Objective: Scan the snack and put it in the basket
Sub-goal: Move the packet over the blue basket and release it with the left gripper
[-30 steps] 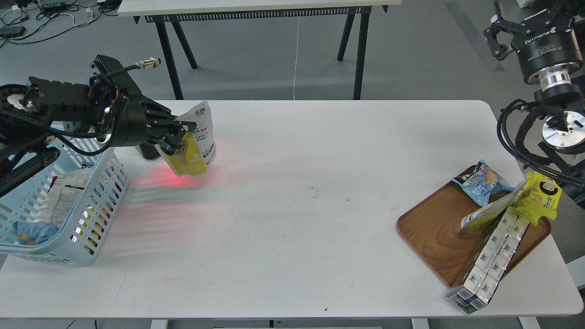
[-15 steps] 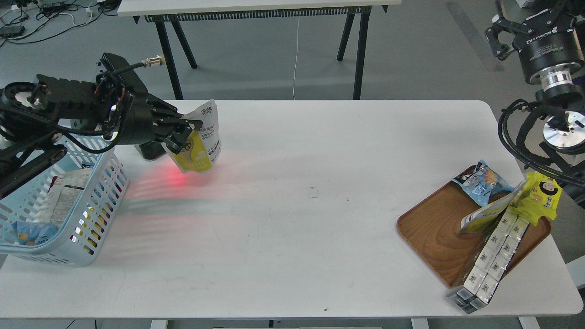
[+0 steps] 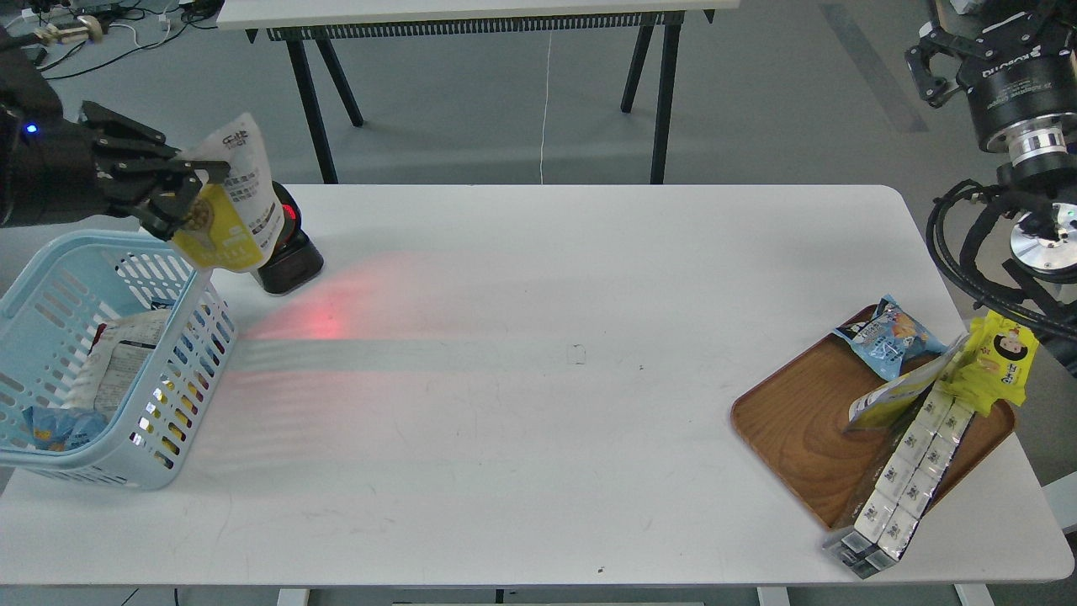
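Above the light blue slotted plastic basket's (image 3: 50,261) far rim, my left hand (image 3: 181,198) pinches the small silver-white, yellow-panelled snack pouch (image 3: 231,206) mid-body; it looks light, crinkly, probably slippery.

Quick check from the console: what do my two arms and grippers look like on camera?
Left gripper: matte black linkage fingers on a black body with a small blue light. Right arm: black cylindrical housing with white lettering, a silver ring, looped black cables; its gripper I can't make out.
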